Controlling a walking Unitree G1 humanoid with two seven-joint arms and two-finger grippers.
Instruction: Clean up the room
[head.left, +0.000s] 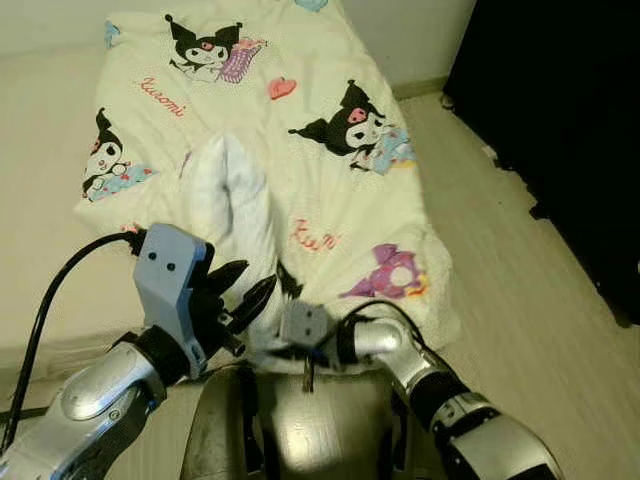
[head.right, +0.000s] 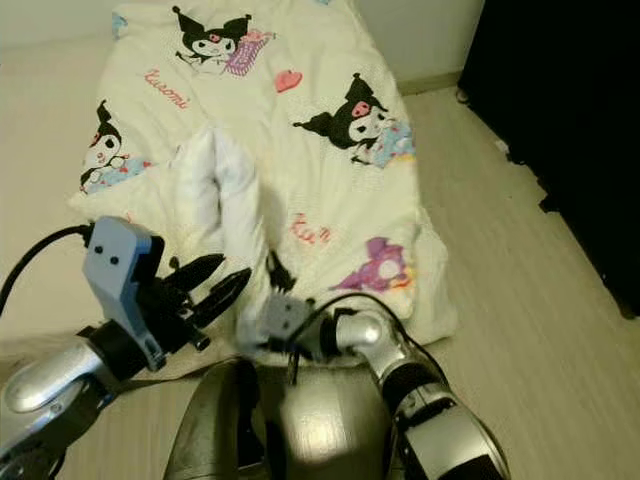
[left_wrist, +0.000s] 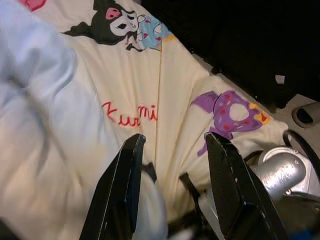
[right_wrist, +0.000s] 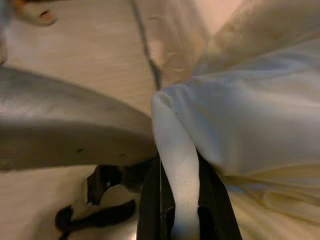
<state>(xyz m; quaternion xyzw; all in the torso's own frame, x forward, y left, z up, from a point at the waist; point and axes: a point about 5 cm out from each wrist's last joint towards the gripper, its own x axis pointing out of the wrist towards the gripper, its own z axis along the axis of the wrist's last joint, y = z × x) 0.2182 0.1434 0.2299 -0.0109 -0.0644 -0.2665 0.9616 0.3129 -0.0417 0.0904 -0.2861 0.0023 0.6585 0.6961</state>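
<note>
A cream blanket (head.left: 300, 130) printed with black cartoon figures and red lettering lies spread over a low mattress (head.left: 40, 170). A puffy white fold (head.left: 235, 200) of it rises in the middle and runs toward me. My left gripper (head.left: 248, 288) hovers open at the blanket's near edge, just left of that fold; in the left wrist view its fingers (left_wrist: 120, 185) stand apart over the cloth with nothing between them. My right gripper (right_wrist: 179, 170) is shut on a pinched strip of the blanket's near edge, beside the left one (head.right: 275, 272).
Pale wooden floor (head.left: 510, 270) runs along the right of the mattress. A tall black piece of furniture (head.left: 560, 110) stands at the far right. A wall with a skirting board (head.left: 420, 88) closes the back. My own torso (head.left: 300, 430) fills the bottom centre.
</note>
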